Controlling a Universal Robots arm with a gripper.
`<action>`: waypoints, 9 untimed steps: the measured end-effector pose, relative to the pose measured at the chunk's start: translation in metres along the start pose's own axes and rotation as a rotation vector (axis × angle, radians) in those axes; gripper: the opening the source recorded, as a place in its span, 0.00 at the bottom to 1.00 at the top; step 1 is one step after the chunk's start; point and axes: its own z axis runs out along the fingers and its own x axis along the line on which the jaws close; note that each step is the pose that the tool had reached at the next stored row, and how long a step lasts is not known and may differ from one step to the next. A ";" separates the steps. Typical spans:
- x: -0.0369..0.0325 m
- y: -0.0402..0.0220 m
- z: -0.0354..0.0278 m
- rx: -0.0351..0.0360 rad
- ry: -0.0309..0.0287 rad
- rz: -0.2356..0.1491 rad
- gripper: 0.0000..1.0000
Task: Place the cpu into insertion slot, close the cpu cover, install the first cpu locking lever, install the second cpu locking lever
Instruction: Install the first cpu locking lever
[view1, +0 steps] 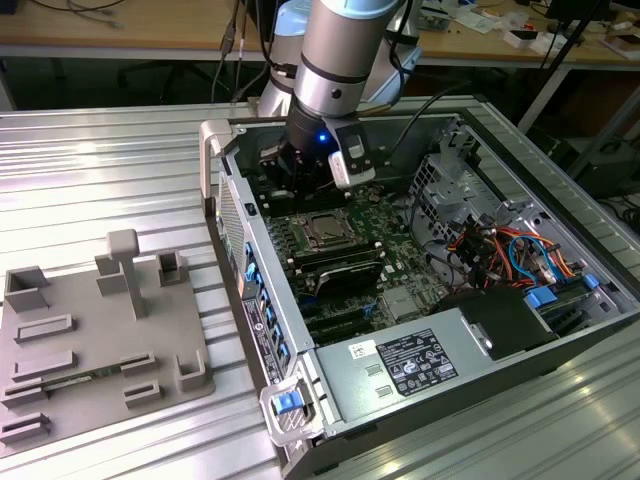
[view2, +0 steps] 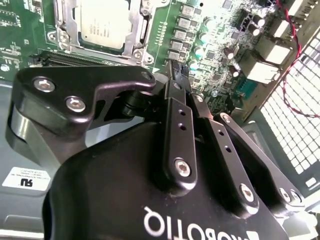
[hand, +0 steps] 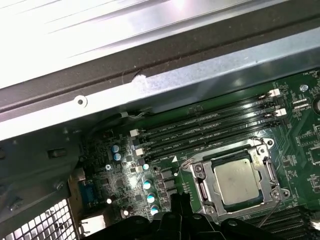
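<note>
Motherboard (hand: 305, 127): cpu (hand: 238, 181) flat, face-up, inside cpu cover (hand: 220, 159)

The exterior view looks down from high and well back onto the open case (view1: 255, 300), with the arm (view1: 345, 50) at its twelve o'clock. Both wrist views ride close above the board (hand: 125, 170), looking down past the gripper (view2: 173, 70). All three share the cpu (view1: 325, 228) and the board around it, near in the wrist views and far off in the exterior view.
</note>
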 end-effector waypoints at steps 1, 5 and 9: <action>0.0010 -0.0003 0.0001 -0.0002 -0.0001 -0.004 0.11; 0.0080 -0.0019 0.0003 -0.0004 -0.0013 -0.009 0.11; 0.0100 -0.0021 0.0003 0.0001 -0.0009 -0.026 0.11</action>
